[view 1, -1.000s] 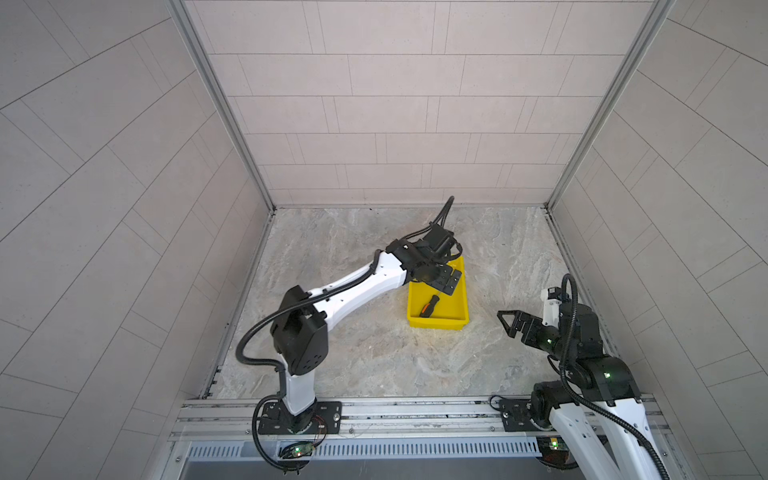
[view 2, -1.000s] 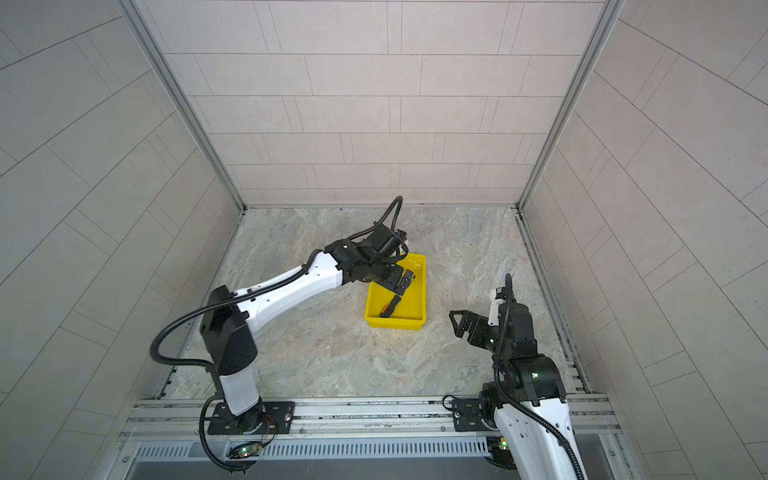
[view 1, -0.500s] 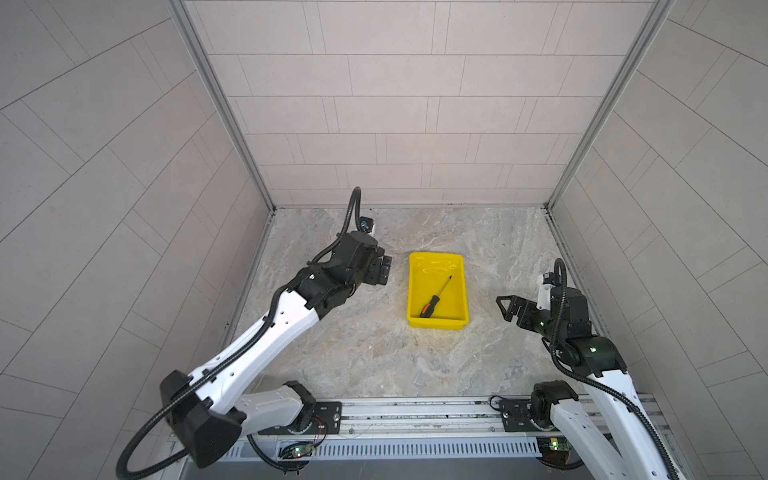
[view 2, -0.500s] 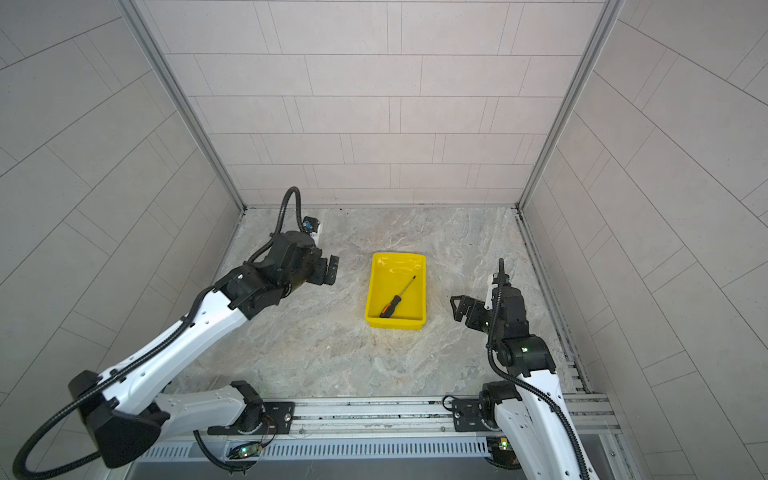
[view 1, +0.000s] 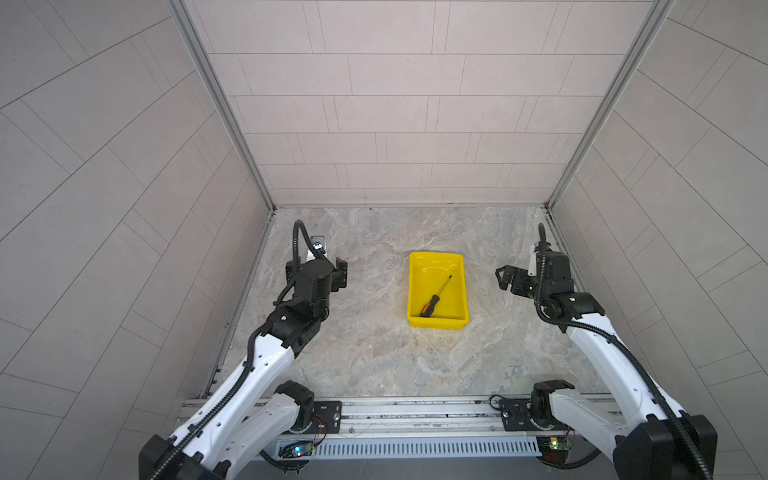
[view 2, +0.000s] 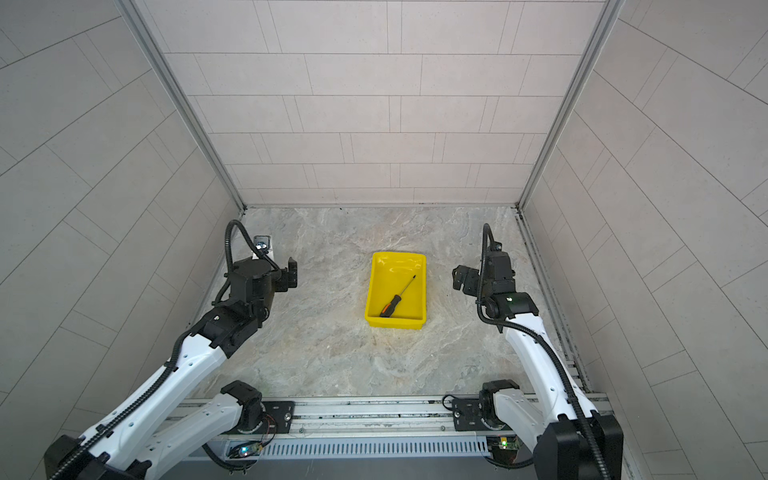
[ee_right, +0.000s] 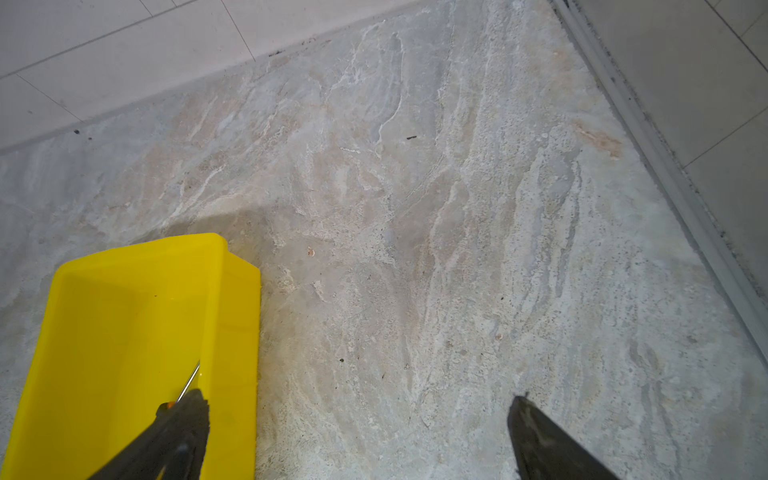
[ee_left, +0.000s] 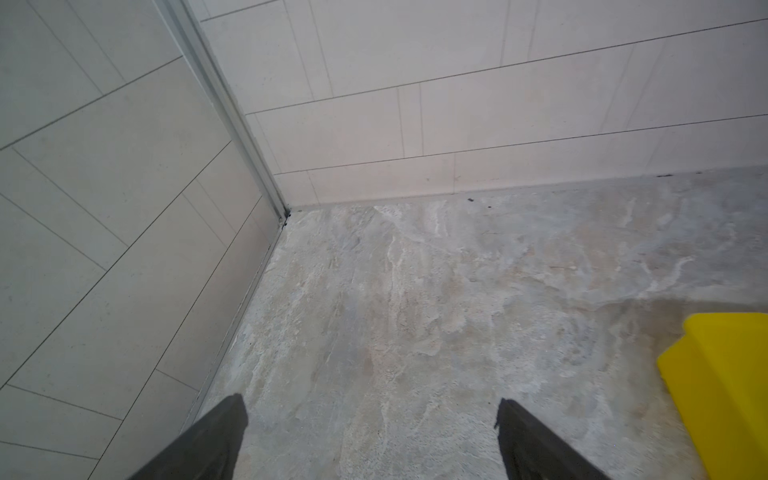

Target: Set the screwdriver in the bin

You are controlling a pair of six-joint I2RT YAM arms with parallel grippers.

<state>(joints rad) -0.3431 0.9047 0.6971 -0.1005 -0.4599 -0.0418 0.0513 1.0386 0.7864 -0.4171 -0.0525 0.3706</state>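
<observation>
Grey-beige marbled stone forms the counter (view 1: 374, 357), a square surface closed in on three sides by tall walls (view 1: 395, 124) of pale rectangular tiles. A slim metal post (view 1: 220, 104) stands in each rear corner, and a metal rail (view 1: 415, 409) runs along the near edge where two white-and-black arms are mounted. In both top views the bin (view 1: 438, 324), bright yellow and shallow, sits slightly right of the counter's middle, its long sides running away from the rail. The screwdriver (view 1: 437, 296) lies flat inside it on a diagonal, black-and-orange handle toward the near wall, thin shaft pointing far and right. The left end effector (view 1: 341, 276) hangs over the left part of the counter, well apart from the bin, jaws spread wide and empty. The right end effector (view 1: 502, 279) hangs near the bin's right side without touching it, likewise spread wide with nothing between its jaws. The left wrist view gives a close look at the rear left corner, with small dark specks along the foot of the wall, and shows only an outer corner of the bin (ee_left: 723, 374). The right wrist view looks down into the bin (ee_right: 124, 311) and catches a short length of the screwdriver (ee_right: 190, 379), its bare metal shaft emerging from behind one dark fingertip (ee_right: 187, 419).
</observation>
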